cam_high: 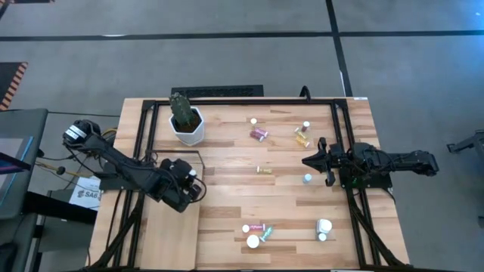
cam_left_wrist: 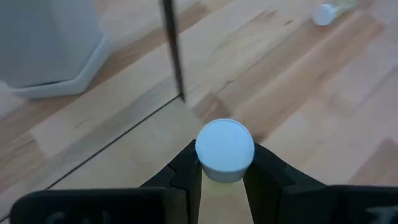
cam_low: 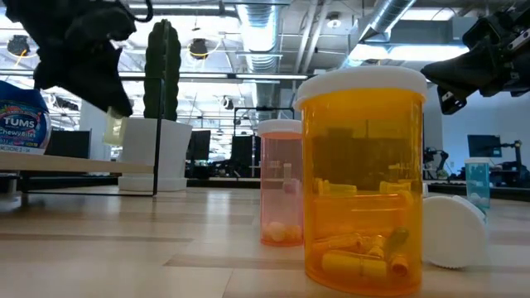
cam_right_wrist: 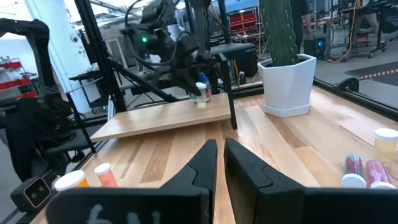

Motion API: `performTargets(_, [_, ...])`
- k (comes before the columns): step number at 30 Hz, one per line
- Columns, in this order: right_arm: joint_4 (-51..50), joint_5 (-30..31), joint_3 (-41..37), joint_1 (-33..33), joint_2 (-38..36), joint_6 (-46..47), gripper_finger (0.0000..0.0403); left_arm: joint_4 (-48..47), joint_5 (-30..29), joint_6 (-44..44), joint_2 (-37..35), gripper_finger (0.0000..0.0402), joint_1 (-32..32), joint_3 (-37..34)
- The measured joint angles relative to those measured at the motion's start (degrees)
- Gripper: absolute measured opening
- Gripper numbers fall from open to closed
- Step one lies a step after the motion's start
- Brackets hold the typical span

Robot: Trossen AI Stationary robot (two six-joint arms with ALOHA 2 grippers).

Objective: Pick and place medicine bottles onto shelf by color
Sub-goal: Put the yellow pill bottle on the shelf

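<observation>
From above, the left gripper (cam_high: 198, 183) hangs over the far right corner of the pale shelf (cam_high: 170, 234). A Tums bottle stands on the shelf, and many bottles (cam_high: 259, 134) lie on the table to the right.

Low down, an amber bottle (cam_low: 362, 178) stands close, waiting.

The left wrist view shows two fingers (cam_left_wrist: 186, 171) squeezing a white-capped bottle (cam_left_wrist: 224, 149).

The right gripper (cam_right_wrist: 221, 155) is pressed together, holding nothing, over the table's right side. Almost all the sorting is left.
</observation>
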Motion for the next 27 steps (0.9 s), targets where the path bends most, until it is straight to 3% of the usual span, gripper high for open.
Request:
performTargets(9, [0.0, 0.0, 0.0, 0.0, 0.0, 0.0, 0.0056, -8.7, 0.6, -6.7, 0.0, 0.0075, 0.0, -0.1])
performTargets(27, [0.0, 0.0, 0.0, 0.0, 0.0, 0.0, 0.0056, -13.8, -0.1, -13.2, 0.0, 0.0075, -0.2, -0.1])
